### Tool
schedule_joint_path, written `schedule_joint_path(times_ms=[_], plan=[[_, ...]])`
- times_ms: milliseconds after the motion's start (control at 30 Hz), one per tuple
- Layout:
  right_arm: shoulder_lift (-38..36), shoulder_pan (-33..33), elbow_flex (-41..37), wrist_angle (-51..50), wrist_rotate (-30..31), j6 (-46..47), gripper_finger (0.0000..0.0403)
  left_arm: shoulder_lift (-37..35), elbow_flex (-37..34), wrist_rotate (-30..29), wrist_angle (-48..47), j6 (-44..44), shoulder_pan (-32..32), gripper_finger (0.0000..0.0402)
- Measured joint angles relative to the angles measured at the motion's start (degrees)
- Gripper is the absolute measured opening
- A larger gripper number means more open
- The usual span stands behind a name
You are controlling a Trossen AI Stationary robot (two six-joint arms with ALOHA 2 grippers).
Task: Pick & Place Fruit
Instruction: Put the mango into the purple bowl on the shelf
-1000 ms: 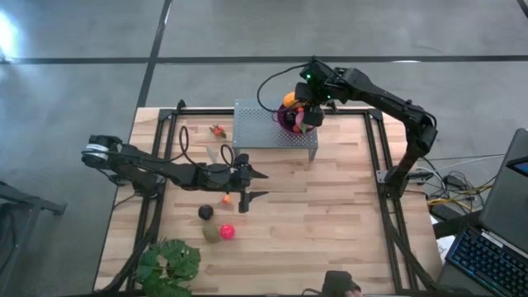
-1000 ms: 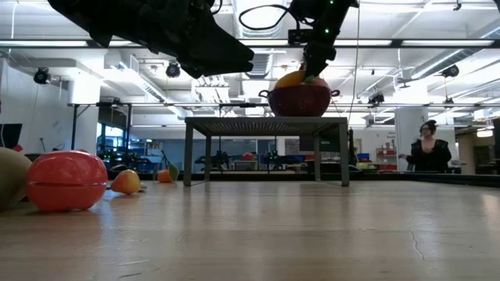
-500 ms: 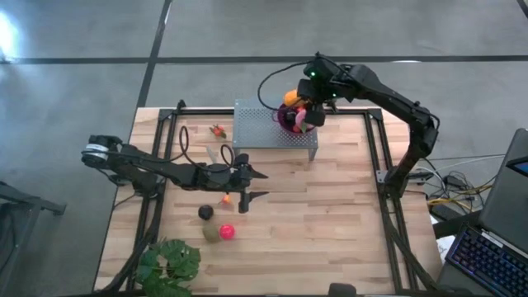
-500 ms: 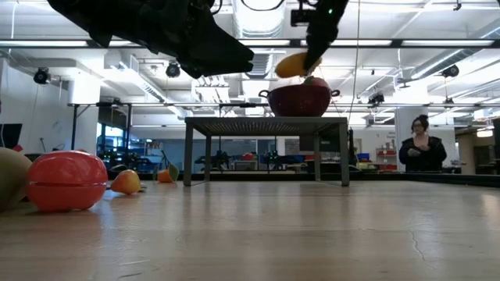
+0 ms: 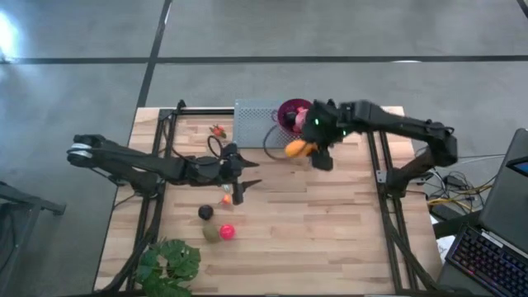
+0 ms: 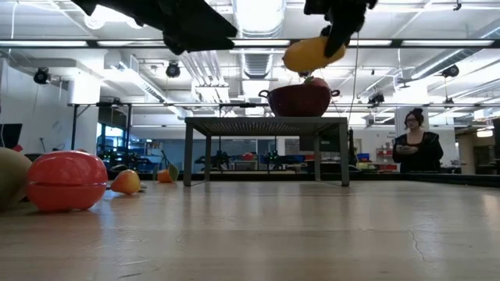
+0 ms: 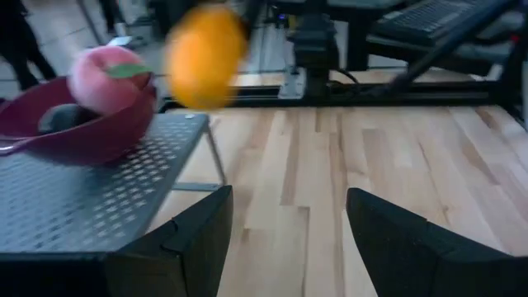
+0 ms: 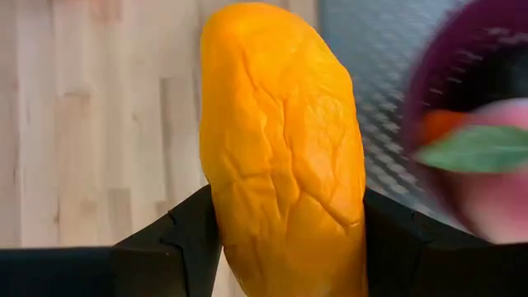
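Note:
My right gripper (image 5: 305, 148) is shut on the elongated orange piece (image 5: 294, 149), in the air just in front of the grey perforated stand (image 5: 264, 124). The purple bowl (image 5: 290, 114) sits on that stand with a pink fruit (image 7: 111, 76) in it. My left gripper (image 5: 242, 179) hovers open over the table's left middle, holding nothing. Below it lie a tiny orange-red bit (image 5: 225, 198), a dark ball (image 5: 205, 213), an olive-green piece (image 5: 212, 233) and a red ball (image 5: 227, 232). Another small bit (image 5: 218, 130) lies left of the stand. My right gripper pinches the orange piece's two long sides (image 8: 227, 231) between its two fingers (image 8: 165, 247), toward one end of the piece. The fingers slant steeply down and lie across it. The piece (image 6: 312, 53) is lifted clear, above the bowl's rim, and juts out past the fingertips.
A leafy green plant (image 5: 169, 264) stands at the near left corner. Black frame rails (image 5: 384, 177) run along the table's left and right sides. Bare wood (image 5: 330, 223) spreads across the near right. A person (image 6: 414, 148) stands in the room beyond.
My right gripper has lifted the orange piece out of the bowl. It has carried the piece toward the table's near edge, off the stand, and turned on the way. My left gripper has risen and drawn back a little toward the table's left edge, still open.

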Motion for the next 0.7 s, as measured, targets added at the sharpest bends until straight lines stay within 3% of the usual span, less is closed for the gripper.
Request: schedule_joint_path(times_ms=[100,367,700], plan=[[-4.0,2.3,-10.5,8.6,0.0,1.9,0.0217,-1.4,-0.1,-5.0,-3.6,-1.1,0.0,0.0243],[-12.2,4.6,-34.2,28.4,0.2,6.4,0.0212,-2.4,-0.2,-24.9,-11.3,-3.5,0.6,0.0243],[-14.6,4.5,-49.6,44.4,0.2,7.4,0.0224,-4.7,-0.2,-24.3,-22.7,-9.4,5.6,0.0243]])
